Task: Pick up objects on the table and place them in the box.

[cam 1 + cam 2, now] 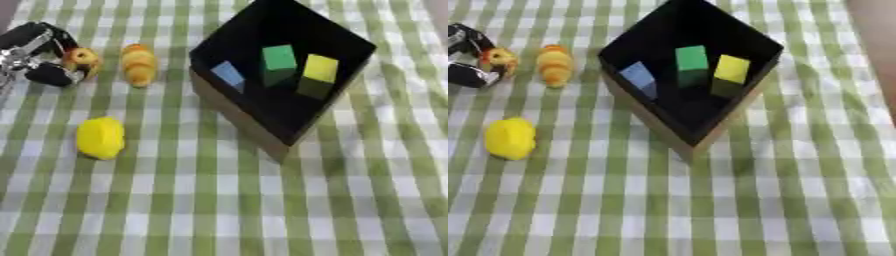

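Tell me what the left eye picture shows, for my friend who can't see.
The robot's left hand grips a small orange fruit on a checked cloth. Nearby lie an orange toy and a yellow one; a box holds three blocks.

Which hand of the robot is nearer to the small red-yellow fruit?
Left. The left hand is curled round the small red-yellow fruit; the right hand shows in neither view.

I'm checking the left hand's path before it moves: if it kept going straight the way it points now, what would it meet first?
The left hand, curled round a small orange-yellow object, points toward the view's right. First in that line is probably the orange ridged object, though depth is unclear.
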